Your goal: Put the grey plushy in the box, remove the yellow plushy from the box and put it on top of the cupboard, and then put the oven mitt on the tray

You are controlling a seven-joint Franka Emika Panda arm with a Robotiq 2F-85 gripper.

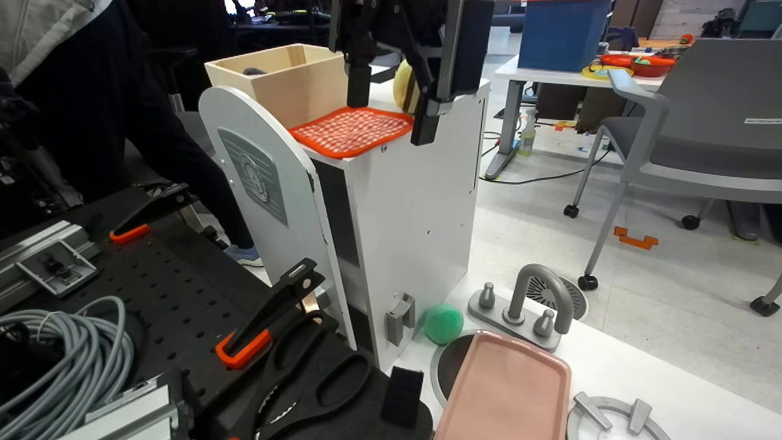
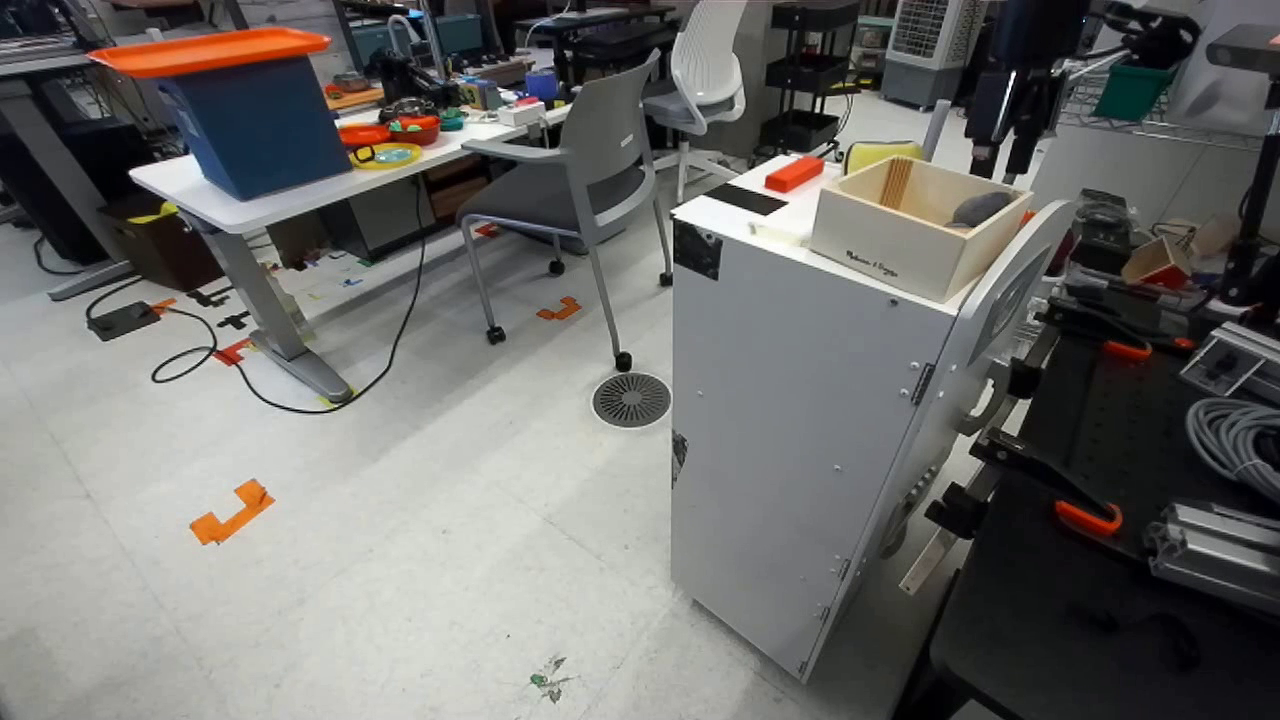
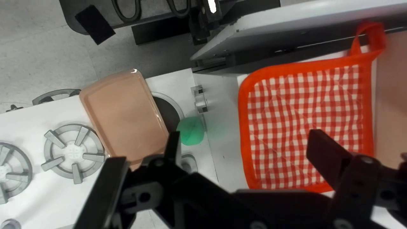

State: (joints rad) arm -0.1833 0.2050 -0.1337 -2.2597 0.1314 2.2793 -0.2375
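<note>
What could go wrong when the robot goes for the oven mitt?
The oven mitt lies flat on the cupboard, so the open gripper might slide across it without pinching it.
The mitt also reaches the cupboard's edge, so a clumsy bump could push it off.
And the tray partly covers the sink, with a corner seeming to stick out past the counter, so it might tip if pressed there.

From above, all three views share the cupboard (image 1: 415, 205), wrist view nearest.
</note>
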